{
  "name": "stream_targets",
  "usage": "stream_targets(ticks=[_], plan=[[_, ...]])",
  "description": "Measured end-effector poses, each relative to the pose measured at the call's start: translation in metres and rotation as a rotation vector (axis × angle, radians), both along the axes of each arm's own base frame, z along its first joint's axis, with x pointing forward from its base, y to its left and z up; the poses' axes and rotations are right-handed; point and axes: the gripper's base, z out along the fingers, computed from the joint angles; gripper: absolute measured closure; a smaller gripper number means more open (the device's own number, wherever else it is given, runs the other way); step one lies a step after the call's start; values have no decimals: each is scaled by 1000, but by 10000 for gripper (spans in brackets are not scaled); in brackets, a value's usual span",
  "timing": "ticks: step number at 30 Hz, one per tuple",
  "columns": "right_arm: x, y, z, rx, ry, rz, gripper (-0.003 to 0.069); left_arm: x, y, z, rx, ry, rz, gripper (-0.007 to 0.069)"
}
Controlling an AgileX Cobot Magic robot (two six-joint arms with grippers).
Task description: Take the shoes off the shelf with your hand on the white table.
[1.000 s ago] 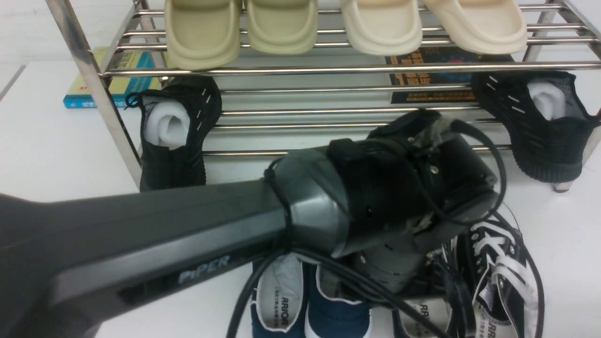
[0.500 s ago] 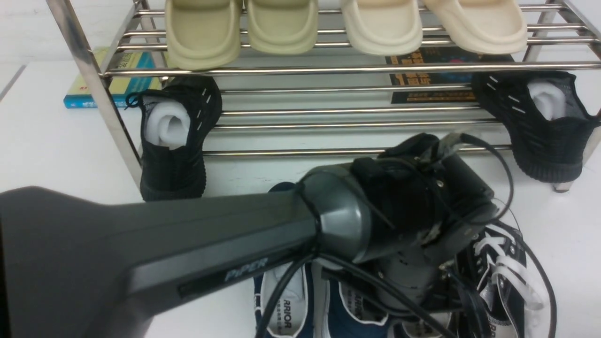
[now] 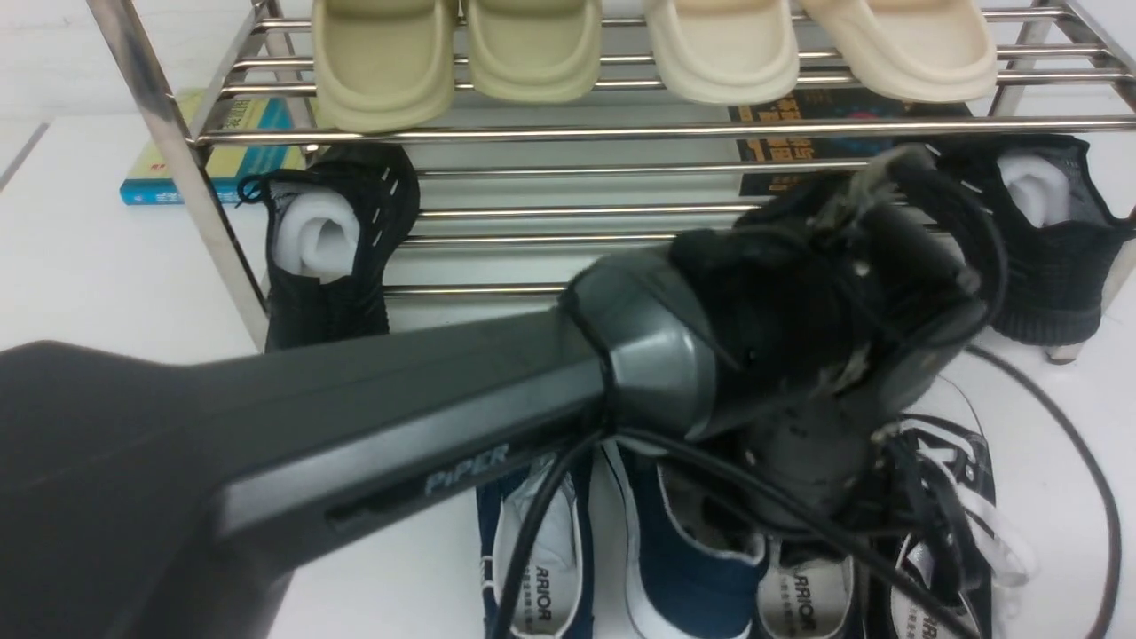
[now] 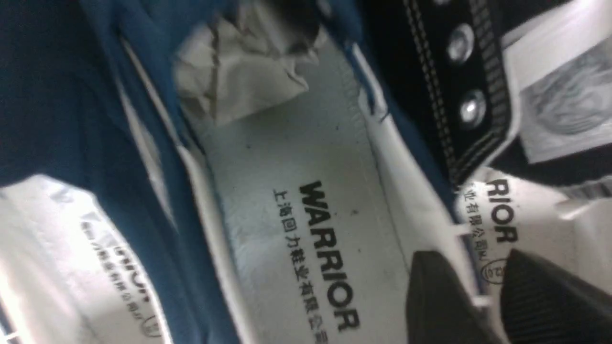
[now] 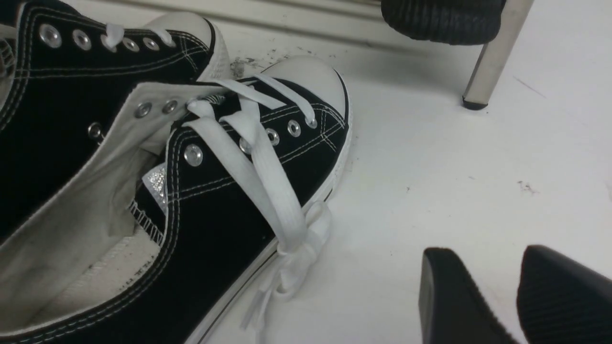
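Navy blue are the shoes (image 3: 683, 568); they lie on the white table (image 3: 106, 266), off the steel shelf (image 3: 621, 133), at 6 o'clock from its lower bars. Black knit sneakers (image 3: 328, 257) sit on those bars. The left gripper (image 4: 471, 262) reaches over the pair; its 2 fingers (image 4: 440, 296) are parted over the white side rim of 1 shoe, near the heel. At 3 o'clock from this pair lie black lace-up sneakers (image 5: 229, 200). The right gripper (image 5: 483, 258) hangs beside them, fingers a little parted, gripping nothing.

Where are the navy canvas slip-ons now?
Front view, bottom centre: the navy blue canvas slip-on shoes sit on the white table before the chrome tube shelf, black-and-white lace-up sneakers at their right.
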Motion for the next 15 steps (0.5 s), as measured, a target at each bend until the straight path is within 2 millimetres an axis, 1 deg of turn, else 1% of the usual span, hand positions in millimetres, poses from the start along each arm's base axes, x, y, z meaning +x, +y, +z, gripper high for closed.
stream_targets(ticks=[1, 3, 6, 8, 10, 11, 12, 13, 14, 15], plan=[[0, 0, 0, 0, 0, 0, 419, 1, 1, 3, 10, -14, 0, 338], [0, 0, 0, 0, 0, 0, 419, 2, 3, 4, 33, -25, 5, 318], [0, 0, 0, 0, 0, 0, 419, 4, 5, 5, 48, -42, 16, 309], [0, 0, 0, 0, 0, 0, 419, 5, 9, 14, 46, -80, 22, 314], [0, 0, 0, 0, 0, 0, 419, 6, 16, 29, 32, -128, 29, 348], [0, 0, 0, 0, 0, 0, 419, 6, 18, 33, 27, -139, 28, 352], [0, 0, 0, 0, 0, 0, 419, 9, 29, 52, -4, -178, 47, 406], [0, 0, 0, 0, 0, 0, 419, 10, 32, 57, -13, -184, 54, 421], [0, 0, 0, 0, 0, 0, 419, 15, 47, 74, -38, -214, 76, 487], [0, 0, 0, 0, 0, 0, 419, 15, 49, 77, -41, -217, 78, 495]])
